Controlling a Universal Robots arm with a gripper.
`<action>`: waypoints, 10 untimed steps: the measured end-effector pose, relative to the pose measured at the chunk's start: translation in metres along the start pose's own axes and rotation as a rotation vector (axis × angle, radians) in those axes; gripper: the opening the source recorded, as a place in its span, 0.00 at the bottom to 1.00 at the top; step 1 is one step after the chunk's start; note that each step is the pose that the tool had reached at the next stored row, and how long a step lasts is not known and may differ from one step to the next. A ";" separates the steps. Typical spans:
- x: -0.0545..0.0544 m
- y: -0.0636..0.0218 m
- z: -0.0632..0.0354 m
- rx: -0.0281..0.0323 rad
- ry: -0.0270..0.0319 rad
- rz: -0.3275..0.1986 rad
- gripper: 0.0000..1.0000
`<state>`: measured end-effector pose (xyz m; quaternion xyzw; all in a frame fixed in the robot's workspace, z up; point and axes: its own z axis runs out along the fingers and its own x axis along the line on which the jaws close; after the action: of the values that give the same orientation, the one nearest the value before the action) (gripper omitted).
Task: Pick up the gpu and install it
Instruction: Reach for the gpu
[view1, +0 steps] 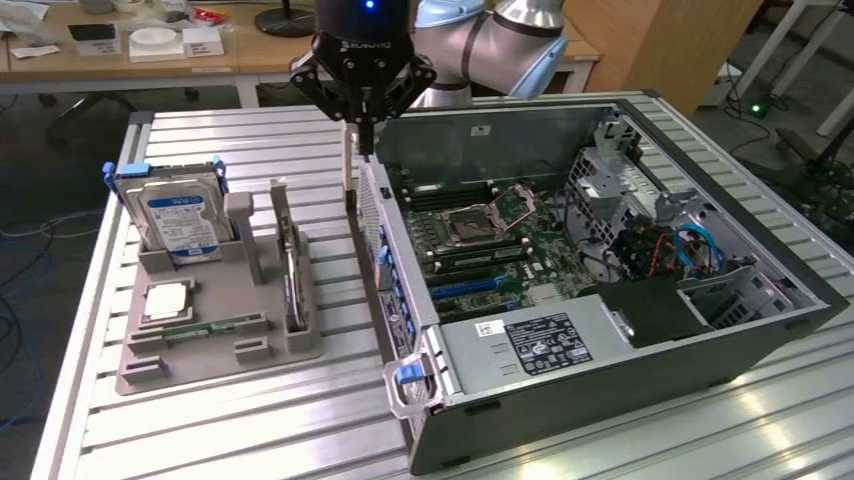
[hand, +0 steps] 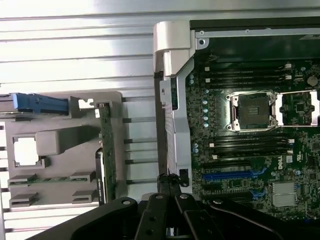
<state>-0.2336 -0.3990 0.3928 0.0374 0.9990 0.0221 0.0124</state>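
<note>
Evidently the pick-up has not begun. The fingers (view1: 360, 120) are pressed fully together and hold nothing. They hang over the near wall of the open computer case (view1: 601, 400), between that wall and the grey holder (view1: 214, 350) on the desk (view1: 267, 430).

The gpu (view1: 284, 262) stands on edge in the holder's slot nearest the case, apart from the fingers and lower than them. The hard drive (view1: 178, 220) sits upright at the holder's far side, towards the exterior view's left.

By the look of it, this is the approach stage of the grasp. Taking the card would call for the fingers to spread and to sit squarely over its thin upper edge. They would then need to close across the board without knocking the holder's posts. The card is narrow, so the alignment looks to matter more than force.

The exterior view gives the card's height and shows that it stands upright in the slot, well below the fingers.

The wrist view looks straight down. There the gpu (hand: 106, 145) appears as a slim strip, and the closed fingers (hand: 170, 182) line up with the case wall rather than with the card. The blue slots (hand: 232, 175) on the motherboard (hand: 260, 150) lie plainly just inside that wall.
</note>
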 end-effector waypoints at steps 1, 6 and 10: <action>0.002 -0.0001 0.0000 0.0000 0.0000 0.000 0.10; 0.012 -0.0009 -0.0003 0.0000 -0.0001 0.000 0.10; 0.021 -0.0016 -0.0005 0.0000 0.0000 0.000 0.10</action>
<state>-0.2544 -0.3991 0.3927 0.0374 0.9990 0.0221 0.0124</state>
